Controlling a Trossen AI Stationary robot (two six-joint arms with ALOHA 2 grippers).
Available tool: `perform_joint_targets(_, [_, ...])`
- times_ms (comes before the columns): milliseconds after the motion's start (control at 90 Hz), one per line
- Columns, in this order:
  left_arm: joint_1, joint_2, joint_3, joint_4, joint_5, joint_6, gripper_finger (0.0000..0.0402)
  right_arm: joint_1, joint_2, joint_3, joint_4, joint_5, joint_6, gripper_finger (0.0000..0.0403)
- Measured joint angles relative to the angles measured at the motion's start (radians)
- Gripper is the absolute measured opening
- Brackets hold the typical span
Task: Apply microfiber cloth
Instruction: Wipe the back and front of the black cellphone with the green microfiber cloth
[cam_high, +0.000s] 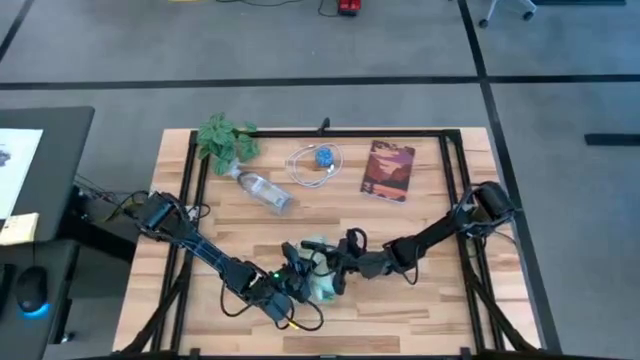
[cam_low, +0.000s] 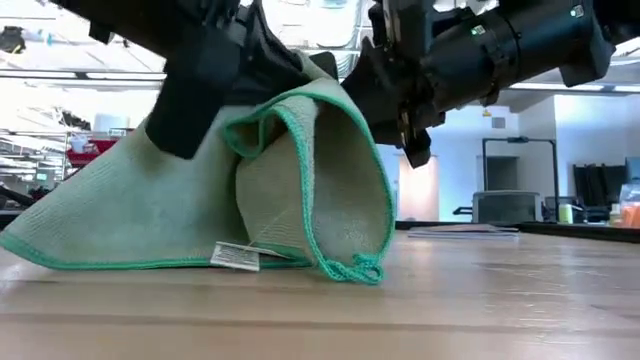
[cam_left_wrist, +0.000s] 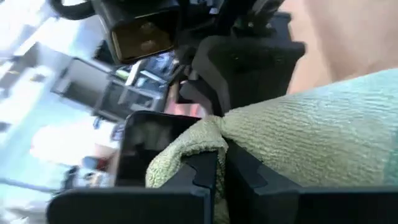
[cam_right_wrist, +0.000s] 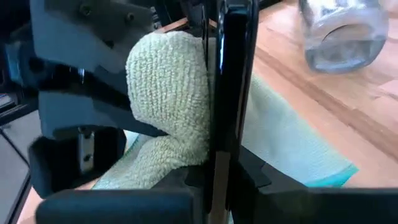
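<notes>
Cloth (cam_low: 200, 200): pale green, bunched and draped on the table (cam_high: 420, 310) near its 6 o'clock edge | left gripper (cam_left_wrist: 221, 165): I see its jaws clenched on a cloth fold | right gripper (cam_right_wrist: 214, 162): at cloth's 3 o'clock, grasping a fold of the cloth | bottle (cam_high: 265, 190) at 11 o'clock.

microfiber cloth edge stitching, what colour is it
Brighter green than the pale mint microfiber cloth itself; the stitched border shows best in the low view.
</notes>
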Motion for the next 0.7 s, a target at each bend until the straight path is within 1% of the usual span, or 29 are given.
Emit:
perform_joint_targets(56, [0.006, -0.002, 0.000, 0.040, -0.027, 0.028, 0.0000, 0.000, -0.002, 0.000, 0.004, 0.006, 0.005, 0.0020])
perform_joint_targets(178, [0.023, -0.010, -0.002, 0.132, -0.047, 0.097, 0.0000, 0.000, -0.003, 0.000, 0.017, 0.012, 0.008, 0.0020])
perform_joint_targets(256, [0.033, -0.010, -0.002, 0.177, -0.073, 0.120, 0.0000, -0.001, -0.003, 0.000, 0.020, 0.013, 0.009, 0.0020])
perform_joint_targets(356, [0.036, -0.010, -0.002, 0.216, -0.083, 0.135, 0.0000, -0.001, -0.003, 0.001, 0.018, 0.009, 0.010, 0.0020])
perform_joint_targets(389, [0.036, -0.010, -0.002, 0.216, -0.094, 0.135, 0.0000, -0.001, -0.003, 0.001, 0.017, 0.004, 0.010, 0.0020])
perform_joint_targets(489, [0.036, -0.011, -0.002, 0.220, -0.173, 0.121, 0.0000, -0.001, -0.003, 0.001, 0.011, 0.003, 0.011, 0.0020])
perform_joint_targets(567, [0.037, -0.011, 0.000, 0.222, -0.189, 0.103, 0.0000, -0.001, -0.003, 0.001, 0.011, 0.002, 0.012, 0.0020])
perform_joint_targets(700, [0.032, -0.013, 0.000, 0.207, -0.238, 0.018, 0.0000, 0.000, -0.003, 0.001, 0.004, -0.002, 0.008, 0.0021])
